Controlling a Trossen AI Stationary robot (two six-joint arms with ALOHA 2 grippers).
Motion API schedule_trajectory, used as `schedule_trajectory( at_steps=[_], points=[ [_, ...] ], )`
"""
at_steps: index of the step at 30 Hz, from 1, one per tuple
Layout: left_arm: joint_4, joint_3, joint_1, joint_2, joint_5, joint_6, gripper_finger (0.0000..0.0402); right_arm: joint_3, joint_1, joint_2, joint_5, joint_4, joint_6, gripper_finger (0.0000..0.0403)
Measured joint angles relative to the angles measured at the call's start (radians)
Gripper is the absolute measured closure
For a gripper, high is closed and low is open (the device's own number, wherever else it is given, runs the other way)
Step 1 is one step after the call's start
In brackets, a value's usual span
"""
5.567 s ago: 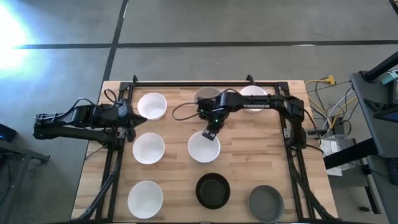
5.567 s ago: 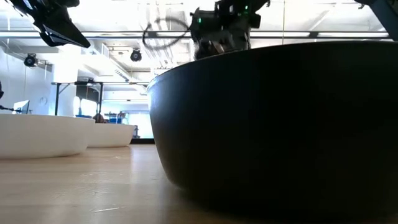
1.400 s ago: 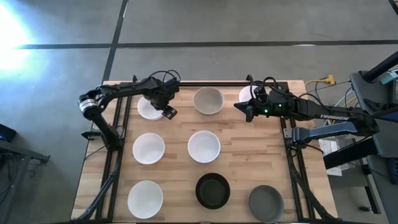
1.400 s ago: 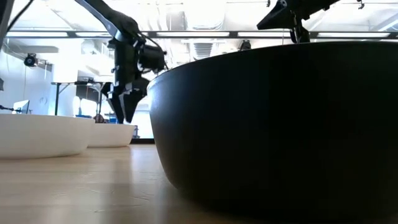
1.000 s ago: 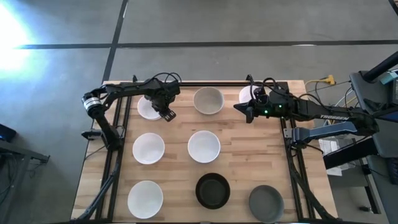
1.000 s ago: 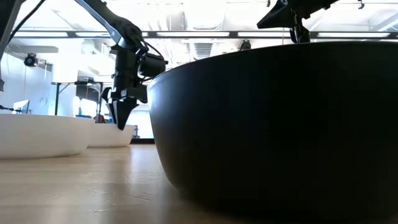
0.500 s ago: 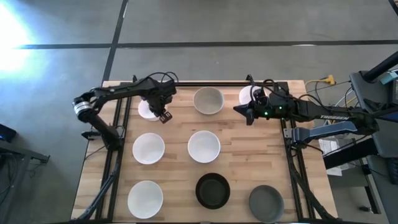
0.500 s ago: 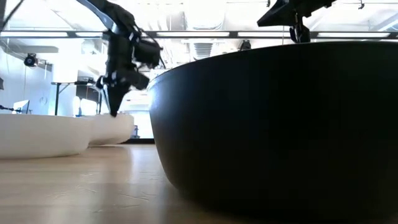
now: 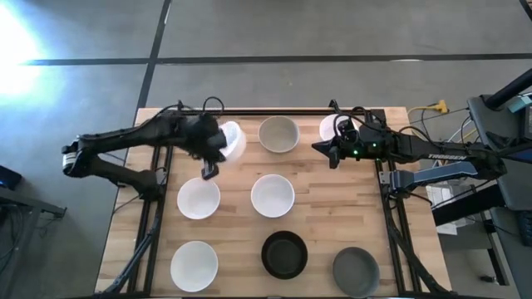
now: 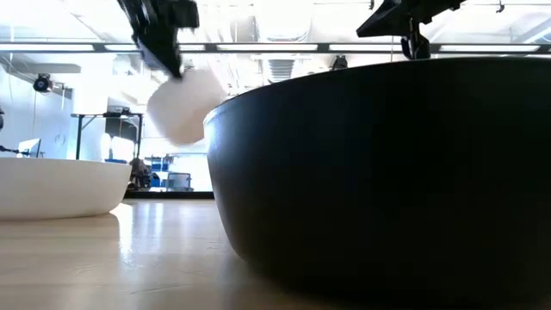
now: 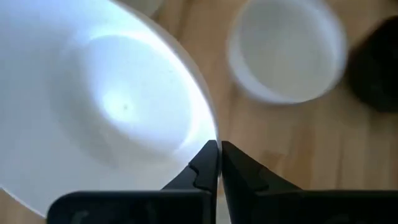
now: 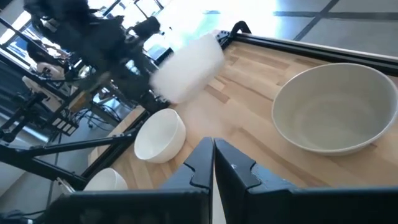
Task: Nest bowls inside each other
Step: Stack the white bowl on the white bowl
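Note:
Several round bowls show in the high view. My left gripper (image 11: 219, 152) is shut on a white bowl (image 9: 232, 139) that hangs in the air, tilted, over the table's far left part (image 10: 181, 108). A beige bowl (image 9: 278, 134) and a white bowl (image 9: 330, 124), partly under my right arm, stand in the far row. Two white bowls (image 9: 199, 198) (image 9: 273, 195) stand in the middle row. A white bowl (image 9: 194, 265), a black one (image 9: 284, 254) and a dark grey one (image 9: 356, 271) stand in the near row. My right gripper (image 9: 332, 153) hovers shut, just right of the beige bowl. My left gripper pinches the white bowl's rim (image 11: 209, 132) between its two fingers, one finger on the inner side and one on the outer. The fingers come from above (image 10: 169, 53). The bowl is lifted clear of the table and hangs tilted below them.
A black frame rail (image 9: 274, 111) runs along the table's far edge, with uprights at the left and right sides. Cables lie off the table's right edge. Bare wood shows at the far left spot and between the rows. The black bowl (image 10: 387, 172) fills much of the low view.
My left gripper has taken the far-left white bowl by its rim and raised it off the table. The bowl has moved up and toward the table's right, and it has tipped from flat to tilted. The left arm has moved a little toward the table's middle.

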Motion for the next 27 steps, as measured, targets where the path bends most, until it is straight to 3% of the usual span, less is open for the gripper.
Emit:
schedule_trajectory(
  at_steps=[6,10,17,27],
  points=[
    [0.158,0.004,-0.222,-0.024,0.004,0.261,0.0401,0.000,0.002,0.000,0.000,-0.023,0.000,0.0394],
    [0.182,0.045,-0.297,0.030,0.002,0.347,0.0401,0.000,0.015,-0.003,-0.007,-0.091,0.002,0.0394],
    [0.067,0.221,-0.339,0.200,-0.074,0.539,0.0401,0.000,0.067,-0.022,-0.082,-0.245,0.014,0.0394],
    [-0.164,0.430,-0.351,0.481,-0.207,0.833,0.0402,0.000,0.139,-0.087,-0.035,-0.404,0.069,0.0394]
  ],
)
